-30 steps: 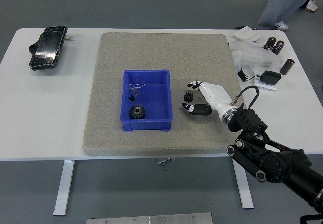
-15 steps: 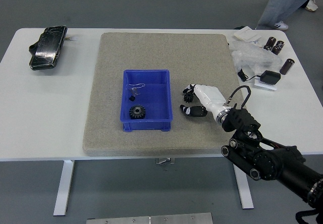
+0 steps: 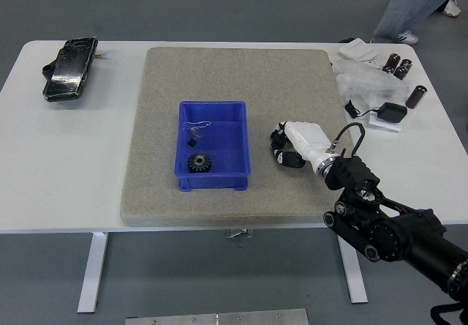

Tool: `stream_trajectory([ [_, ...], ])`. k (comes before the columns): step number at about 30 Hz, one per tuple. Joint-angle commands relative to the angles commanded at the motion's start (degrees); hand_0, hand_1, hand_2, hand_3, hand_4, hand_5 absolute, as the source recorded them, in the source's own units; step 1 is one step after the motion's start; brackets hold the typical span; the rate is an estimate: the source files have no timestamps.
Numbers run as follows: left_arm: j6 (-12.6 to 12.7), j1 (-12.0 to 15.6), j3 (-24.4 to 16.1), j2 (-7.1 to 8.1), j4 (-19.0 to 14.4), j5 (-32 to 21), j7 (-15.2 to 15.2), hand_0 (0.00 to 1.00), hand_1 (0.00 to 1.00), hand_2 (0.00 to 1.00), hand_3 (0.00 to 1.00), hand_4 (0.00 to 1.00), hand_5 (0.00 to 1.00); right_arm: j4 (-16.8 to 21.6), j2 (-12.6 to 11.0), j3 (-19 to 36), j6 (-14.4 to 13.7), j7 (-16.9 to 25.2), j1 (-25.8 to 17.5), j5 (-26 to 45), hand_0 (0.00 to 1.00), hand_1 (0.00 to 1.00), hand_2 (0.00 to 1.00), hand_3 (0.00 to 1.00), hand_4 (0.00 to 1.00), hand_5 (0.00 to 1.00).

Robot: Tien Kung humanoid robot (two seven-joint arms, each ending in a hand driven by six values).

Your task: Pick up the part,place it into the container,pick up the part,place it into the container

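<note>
The right hand, white-shelled with black fingers, sits just right of centre in the frame, and its fingers are curled down tight against the grey mat. The small black gear is hard to make out here: a dark knot shows under the fingertips, but whether that is the part itself or only the fingers, there is no telling, and whether they actually pinch it cannot be told either. To the left of the hand, close but apart, sits the blue bin in the middle of the frame, and inside it a larger black gear lies near the lower wall, with a small black piece and a thin wire-like bit above it. The black arm runs off toward the lower right corner, cut off by the frame edge. Upper left, a black pouch lies on the white table. Upper right, dark cylinders, a clear plastic bag and a black adapter crowd together. At the top right edge, a person's legs, cut off.
</note>
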Motion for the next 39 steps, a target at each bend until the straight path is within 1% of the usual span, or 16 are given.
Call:
stream_trajectory([
  [5,0.03,0.11,0.00,0.01,0.00,0.00,-0.01,0.667,0.659,0.635,0.624,0.700,0.210,1.72,-0.37,1.43,-0.49,0.01,0.16,-1.61,0.649,0.507,0.465,0.503,0.294,0.002],
  [9,0.03,0.17,-0.01,-0.01,0.00,0.05,0.03,0.667,0.658,0.635,0.625,0.701,0.209,5.47,-0.19,2.82,-0.57,-0.55,0.21,-3.67,0.646,0.503,0.460,0.499,0.302,0.002],
  [12,0.01,0.18,0.02,-0.05,0.00,0.08,0.03,0.667,0.658,0.635,0.625,0.701,0.209,9.05,0.63,3.75,-0.90,-0.91,-0.05,-5.05,0.646,0.503,0.460,0.499,0.302,0.002],
  [13,0.00,0.18,0.02,-0.07,0.00,0.09,0.04,0.667,0.659,0.636,0.625,0.702,0.212,10.09,0.96,3.79,-1.13,-0.87,-0.13,-5.03,0.648,0.509,0.471,0.509,0.318,0.002],
  [17,-0.02,0.18,0.09,-0.14,0.00,0.05,0.10,0.667,0.659,0.636,0.625,0.702,0.212,14.15,2.36,1.81,-2.31,-0.17,-0.21,-3.13,0.648,0.509,0.471,0.509,0.318,0.002],
  [18,-0.01,0.19,0.08,-0.15,0.00,0.05,0.12,0.667,0.659,0.636,0.625,0.702,0.212,14.69,2.70,1.01,-2.52,-0.03,-0.16,-2.70,0.648,0.509,0.471,0.509,0.318,0.002],
  [19,0.00,0.19,0.06,-0.16,0.00,0.07,0.14,0.667,0.658,0.637,0.625,0.709,0.225,14.98,2.97,0.34,-2.62,0.06,-0.12,-2.39,0.667,0.566,0.557,0.593,0.386,0.002],
  [24,0.02,0.14,0.08,-0.17,0.00,0.04,0.13,0.667,0.658,0.637,0.625,0.709,0.225,14.42,4.24,-3.32,-0.82,-0.65,0.33,-2.46,0.667,0.566,0.557,0.593,0.386,0.002],
  [25,0.03,0.13,0.07,-0.17,0.00,0.04,0.14,0.668,0.658,0.636,0.625,0.709,0.228,14.20,4.38,-3.92,-0.49,-0.79,0.44,-2.61,0.773,0.748,0.751,0.693,0.492,0.256],
  [30,0.05,0.14,0.12,-0.22,0.00,0.02,0.18,0.668,0.658,0.636,0.625,0.709,0.228,13.85,4.77,-5.34,0.50,-1.32,0.77,-3.39,0.773,0.748,0.751,0.693,0.492,0.256],
  [31,0.05,0.14,0.12,-0.22,0.00,0.02,0.18,0.668,0.658,0.637,0.624,0.710,0.228,13.95,4.81,-5.42,0.58,-1.35,0.81,-3.52,0.886,0.859,0.854,0.795,0.708,0.360],
  [36,0.06,0.10,-0.15,-0.24,0.00,0.32,0.20,0.668,0.658,0.637,0.624,0.710,0.228,14.31,4.97,-5.50,0.69,-1.40,0.94,-3.72,0.886,0.859,0.854,0.795,0.708,0.360],
  [37,0.06,0.10,-0.22,-0.25,0.00,0.39,0.21,0.668,0.659,0.637,0.624,0.710,0.227,14.34,4.99,-5.50,0.72,-1.43,0.95,-3.72,0.916,0.876,0.869,0.833,0.779,0.400],
  [39,0.07,0.09,-0.27,-0.27,0.00,0.45,0.23,0.668,0.659,0.637,0.624,0.710,0.227,14.35,4.98,-5.55,0.83,-1.51,0.99,-3.70,0.916,0.876,0.869,0.833,0.779,0.400],
])
